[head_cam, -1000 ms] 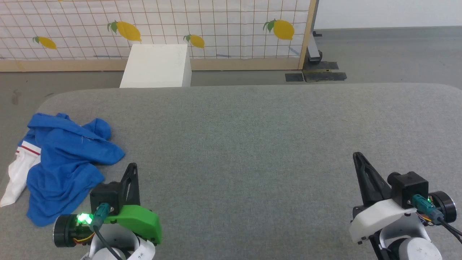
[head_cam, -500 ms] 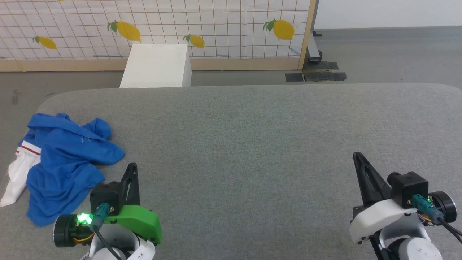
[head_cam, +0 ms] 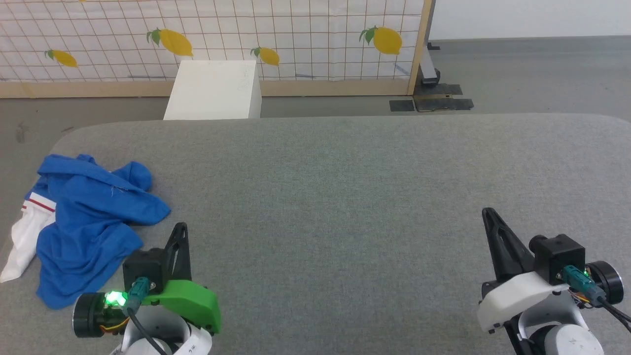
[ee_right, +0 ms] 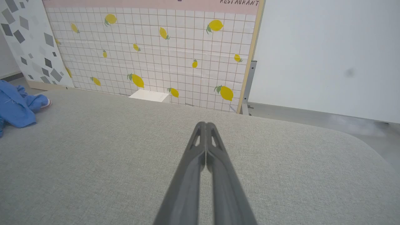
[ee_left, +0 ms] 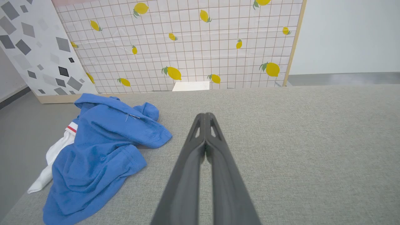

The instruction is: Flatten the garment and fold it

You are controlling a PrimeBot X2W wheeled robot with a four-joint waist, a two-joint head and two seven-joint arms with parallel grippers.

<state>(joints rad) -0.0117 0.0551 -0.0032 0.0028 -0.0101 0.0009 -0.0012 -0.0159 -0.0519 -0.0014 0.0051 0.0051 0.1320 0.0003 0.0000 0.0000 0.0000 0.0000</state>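
Right now the garment [head_cam: 88, 222] lies in a crumpled heap on the left part of the grey padded table [head_cam: 345, 187], close to its left edge. Most of what shows is blue cloth bunched in folds. A white sleeve [head_cam: 23, 239] with a red and white band [head_cam: 41, 202] sticks out on the heap's left side and reaches the table's edge. No lettering or number can be seen in the folds.

The left gripper [head_cam: 181, 227] hovers over the table just to the right of the heap's near end, apart from the cloth. In the left wrist view its two dark fingers [ee_left: 190, 162] are pressed together from tip down, with nothing between them, and the garment [ee_left: 103, 150] sits off to the left of them.

The right gripper [head_cam: 487, 212] is over the bare right part of the table, well apart from the garment. Its fingers [ee_right: 190, 168] are likewise closed against each other and hold nothing; in the right wrist view a corner of the garment [ee_right: 15, 109] appears at the far left.

Beyond the table stands a white box [head_cam: 214, 91] on the grey floor [head_cam: 532, 74], in front of a tiled screen printed with lemons [head_cam: 296, 39].
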